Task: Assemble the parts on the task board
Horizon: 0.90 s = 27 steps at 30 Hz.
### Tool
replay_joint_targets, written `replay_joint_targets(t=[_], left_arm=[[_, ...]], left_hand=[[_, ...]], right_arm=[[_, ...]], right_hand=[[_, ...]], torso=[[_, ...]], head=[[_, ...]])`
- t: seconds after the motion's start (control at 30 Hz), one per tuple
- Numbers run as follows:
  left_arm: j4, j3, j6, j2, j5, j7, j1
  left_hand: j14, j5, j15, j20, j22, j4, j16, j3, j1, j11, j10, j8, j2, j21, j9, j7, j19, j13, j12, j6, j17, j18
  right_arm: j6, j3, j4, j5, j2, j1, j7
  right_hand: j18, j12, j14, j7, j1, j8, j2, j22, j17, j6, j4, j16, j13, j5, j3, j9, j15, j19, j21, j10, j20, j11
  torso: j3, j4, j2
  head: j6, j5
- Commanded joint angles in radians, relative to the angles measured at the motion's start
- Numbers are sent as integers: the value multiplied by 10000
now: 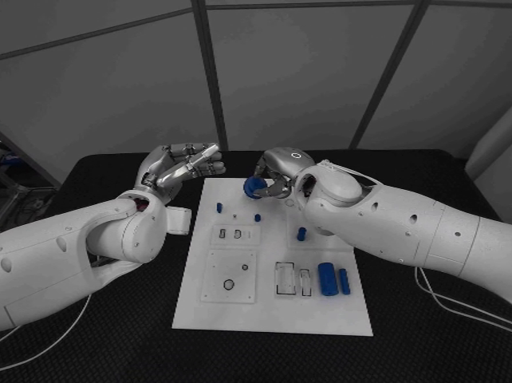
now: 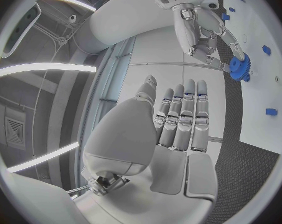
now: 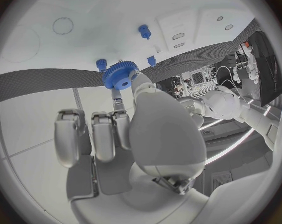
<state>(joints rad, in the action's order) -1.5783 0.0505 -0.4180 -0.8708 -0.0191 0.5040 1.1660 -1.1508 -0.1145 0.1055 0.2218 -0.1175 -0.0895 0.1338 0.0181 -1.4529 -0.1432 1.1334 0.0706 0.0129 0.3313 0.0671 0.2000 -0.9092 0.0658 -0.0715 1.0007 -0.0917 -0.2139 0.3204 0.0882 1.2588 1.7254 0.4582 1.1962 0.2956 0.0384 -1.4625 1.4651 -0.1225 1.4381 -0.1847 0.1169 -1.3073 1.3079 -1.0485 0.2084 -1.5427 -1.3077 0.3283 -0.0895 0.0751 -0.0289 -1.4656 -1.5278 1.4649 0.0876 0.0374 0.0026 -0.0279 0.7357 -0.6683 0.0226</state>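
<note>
The white task board (image 1: 273, 307) lies in the middle of the black table. My right hand (image 1: 284, 171) hovers over the board's far edge and pinches a blue gear (image 1: 254, 187) between thumb and fingertip. The left wrist view shows that gear (image 2: 239, 68) under the right hand (image 2: 203, 30), and the right wrist view shows the gear (image 3: 120, 75) at the fingertips of the right hand (image 3: 125, 129). My left hand (image 1: 185, 168) is raised beside the board's far left corner, fingers extended and close together, holding nothing. Its palm (image 2: 175, 129) is bare.
Small blue pegs (image 1: 219, 207) (image 1: 257, 217) (image 1: 301, 234) stand on the board's far half. Two longer blue pieces (image 1: 328, 279) (image 1: 344, 280) lie near its right edge, beside rectangular slots (image 1: 286, 278). A round recess (image 1: 229, 283) sits front left.
</note>
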Motion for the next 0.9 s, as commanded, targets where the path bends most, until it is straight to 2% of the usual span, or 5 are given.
replay_joint_targets(t=[0.03,0.17,0.33,0.63,0.9], left_arm=[[-17,11,98,21,-66,37,16],[-15,11,93,24,-66,35,17],[-15,11,92,29,-66,38,17],[-27,11,90,11,-66,32,17],[-27,11,88,5,-66,28,18]], left_hand=[[-78,62,-4,-20,16,41,-5,-9,-19,-43,-13,-55,-109,53,-15,19,-24,-16,33,29,-17,302],[-78,62,-4,-20,16,41,-5,-9,-19,-43,-13,-55,-109,53,-15,19,-24,-16,33,29,-17,302],[-78,62,-4,-20,16,41,-5,-9,-19,-43,-13,-55,-109,53,-15,19,-24,-16,33,29,-17,302],[-78,62,-4,-20,16,41,-5,-9,-19,-43,-13,-55,-109,53,-15,19,-24,-16,33,29,-17,302],[-75,63,-1,-20,18,50,-12,-13,-23,-45,-17,-57,-114,54,-15,20,-23,-17,41,28,-18,304]], right_arm=[[-92,-28,-129,157,-133,9,-92],[-247,-166,-270,157,-255,2,-114],[-435,-265,-442,154,-366,-1,-124],[-578,-308,-713,153,-475,-2,-158],[-564,-312,-835,81,-581,-2,-239]], right_hand=[[-131,8,915,77,7,-26,-34,-1543,1990,-161,6,-26,-1489,-20,-75,4,-60,-291,-34,401,-95,-51],[-131,19,913,67,-13,6,-23,-1543,1979,-150,2,-21,-1481,-57,-99,-1,-54,-289,-34,393,-93,-43],[-125,55,908,51,-62,58,3,-1517,1960,-138,0,-13,-1449,-135,-132,-8,-42,-268,-24,367,-85,-29],[-113,197,900,4,-144,188,56,-1466,1932,-50,-15,0,-1315,-256,-189,-30,-9,-226,-3,271,-60,10],[-97,403,896,-174,-361,589,179,-1398,1924,452,-21,7,-1133,-428,-235,-96,119,-167,27,122,41,163]], torso=[[7,-14,9],[15,15,-1],[15,25,-1],[21,8,-5],[22,32,1]], head=[[-13,-28],[-38,-52],[-55,-75],[-73,-62],[-72,-111]])
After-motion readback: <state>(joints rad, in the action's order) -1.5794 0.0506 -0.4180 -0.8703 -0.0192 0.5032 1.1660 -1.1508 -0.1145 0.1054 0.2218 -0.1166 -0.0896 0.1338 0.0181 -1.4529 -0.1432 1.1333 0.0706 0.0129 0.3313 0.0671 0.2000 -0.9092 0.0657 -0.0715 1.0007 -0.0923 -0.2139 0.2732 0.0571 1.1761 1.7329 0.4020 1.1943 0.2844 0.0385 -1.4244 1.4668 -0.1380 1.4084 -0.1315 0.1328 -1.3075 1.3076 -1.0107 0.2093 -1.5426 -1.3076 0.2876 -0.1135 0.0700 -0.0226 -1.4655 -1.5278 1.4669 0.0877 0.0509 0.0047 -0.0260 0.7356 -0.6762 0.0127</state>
